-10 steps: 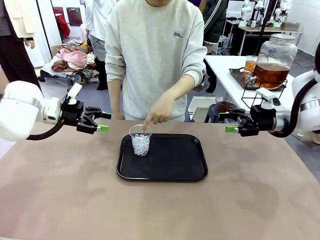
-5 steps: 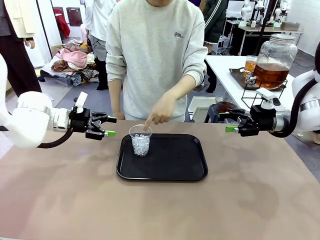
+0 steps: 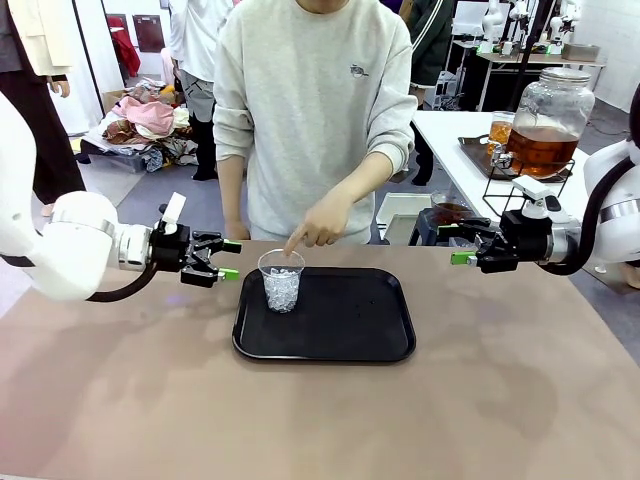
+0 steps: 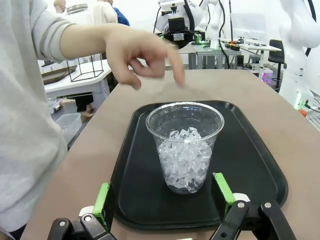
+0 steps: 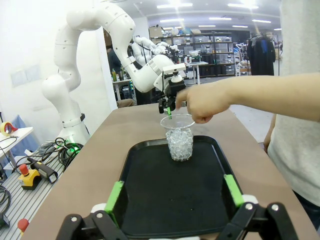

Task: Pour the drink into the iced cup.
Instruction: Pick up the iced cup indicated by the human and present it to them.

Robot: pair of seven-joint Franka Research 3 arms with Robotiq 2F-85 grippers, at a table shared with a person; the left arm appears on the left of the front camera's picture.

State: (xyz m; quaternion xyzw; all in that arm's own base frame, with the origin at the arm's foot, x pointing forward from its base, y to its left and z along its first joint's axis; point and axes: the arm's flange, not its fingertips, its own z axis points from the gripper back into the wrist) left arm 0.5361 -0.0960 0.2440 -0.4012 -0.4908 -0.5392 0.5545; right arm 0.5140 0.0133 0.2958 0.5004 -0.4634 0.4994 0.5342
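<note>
Ok, treat cup as thin, crushable, likely slick from ice; pinch mid-wall, gently. Noting left gripper spread near it, right gripper spread well apart, both empty.

Bench-level access is open: the left tool, jaws spread wide, faces the iced cup just ahead of it with nothing between them, and the cup sits framed between its green pads in the left wrist view. A person's hand hangs above the cup's rim, one finger pointing down, closing off the way in from overhead. Ahead of the wide-open right tool, the black tray lies bare up to the cup, and the bench below both tools is free.
</note>
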